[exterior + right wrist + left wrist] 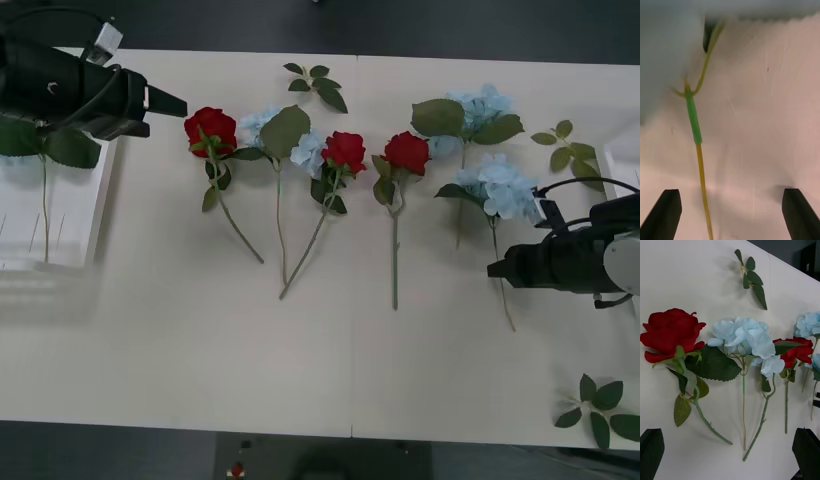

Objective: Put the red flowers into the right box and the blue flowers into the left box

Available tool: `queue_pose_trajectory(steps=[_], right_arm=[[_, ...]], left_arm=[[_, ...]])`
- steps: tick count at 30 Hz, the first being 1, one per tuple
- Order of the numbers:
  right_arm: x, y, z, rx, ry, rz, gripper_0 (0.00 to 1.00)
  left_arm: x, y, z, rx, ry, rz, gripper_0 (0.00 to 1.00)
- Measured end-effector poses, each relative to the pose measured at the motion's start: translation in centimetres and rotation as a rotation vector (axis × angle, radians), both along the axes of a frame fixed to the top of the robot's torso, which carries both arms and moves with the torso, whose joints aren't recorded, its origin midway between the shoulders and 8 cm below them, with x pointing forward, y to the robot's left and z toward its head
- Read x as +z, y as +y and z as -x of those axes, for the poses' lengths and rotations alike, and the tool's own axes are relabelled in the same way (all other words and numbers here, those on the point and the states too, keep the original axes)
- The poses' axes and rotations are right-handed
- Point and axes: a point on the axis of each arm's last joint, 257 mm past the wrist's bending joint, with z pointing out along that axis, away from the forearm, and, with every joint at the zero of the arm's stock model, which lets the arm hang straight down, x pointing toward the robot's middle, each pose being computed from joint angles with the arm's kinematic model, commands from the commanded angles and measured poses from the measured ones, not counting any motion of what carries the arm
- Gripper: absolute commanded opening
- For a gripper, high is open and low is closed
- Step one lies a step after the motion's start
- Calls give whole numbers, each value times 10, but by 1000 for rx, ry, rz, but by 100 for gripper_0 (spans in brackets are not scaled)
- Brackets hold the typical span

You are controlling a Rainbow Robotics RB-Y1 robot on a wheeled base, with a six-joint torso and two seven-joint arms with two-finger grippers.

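Observation:
Three red flowers (210, 128) (345, 150) (407, 152) lie in a row on the table, mixed with blue flowers (262, 122) (310, 152) (480, 105). My right gripper (495, 268) hovers low at the stem of the rightmost blue flower (500, 188). In the right wrist view that thin stem (702, 180) runs between its open fingers (664, 213). My left gripper (170, 100) is open above the left box (95, 215), its tips toward the leftmost red flower (672, 333). In the box lies a leafy stem (45, 200) whose head the arm hides. The right box (630, 160) shows as a sliver.
Flowerless leaf sprigs lie at the back centre (318, 85), at the back right (568, 145) and at the front right corner (600, 405). The near half of the table (250, 360) is bare but for stem ends and the front right sprig. A seam runs down the table's middle.

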Motion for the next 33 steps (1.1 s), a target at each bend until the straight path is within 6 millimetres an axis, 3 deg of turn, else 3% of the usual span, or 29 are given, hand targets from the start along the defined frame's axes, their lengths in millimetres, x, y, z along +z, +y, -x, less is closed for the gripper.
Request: queue_pose_trajectory(steps=[9,24,33], right_arm=[[3,5,-7,8,-57,-18,82],[1,8,-4,19,-12,10,82],[5,21,-23,22,65,64,79]], left_arm=[[-4,11,-13,41,-40,-46,100],[-57,5,-28,110,-76,-80,100],[-93,-11,-31,133,-112,-100,100]])
